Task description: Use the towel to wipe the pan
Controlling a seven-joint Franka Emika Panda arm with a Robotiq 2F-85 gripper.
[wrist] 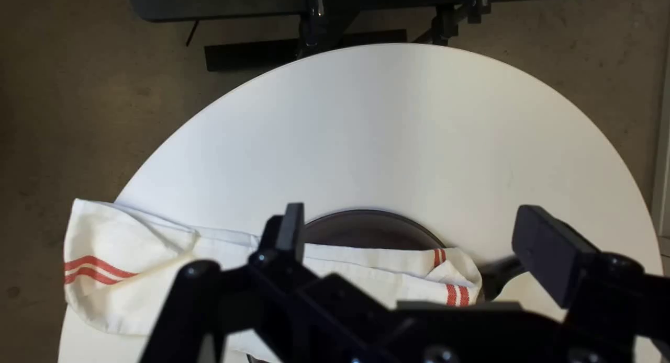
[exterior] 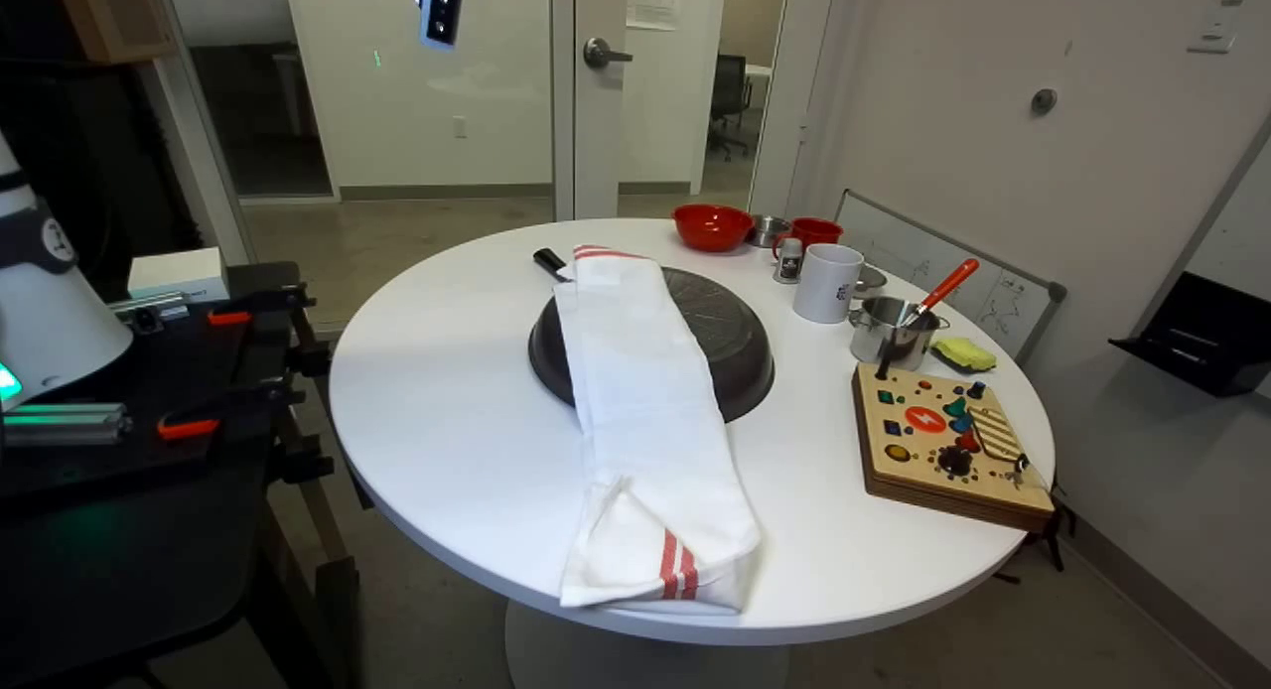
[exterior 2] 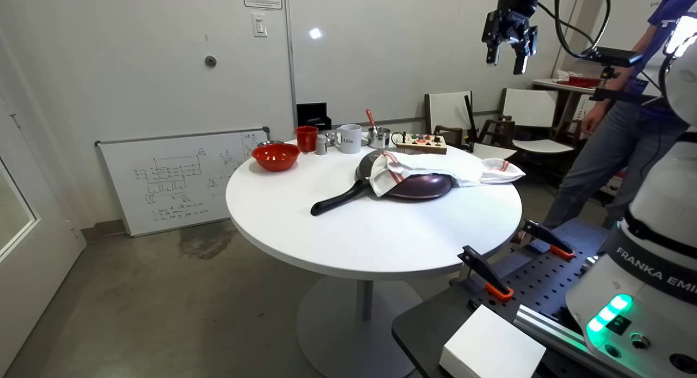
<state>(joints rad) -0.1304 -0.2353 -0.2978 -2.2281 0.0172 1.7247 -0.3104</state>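
The pan lies on the round white table, apparently bottom up, and shows in both exterior views. Its black handle points away from the towel. The white towel with red stripes lies lengthwise across the pan, one end near the handle and the other on the table near its edge. In the wrist view the towel covers the pan's middle, and a dark strip of pan shows beside it. My gripper is open and empty, high above the table; its fingers stand wide apart in the wrist view.
A red bowl, a white mug, a steel pot with a red-handled tool, a yellow sponge and a wooden board with knobs stand along the table's side. A person stands behind the robot arm.
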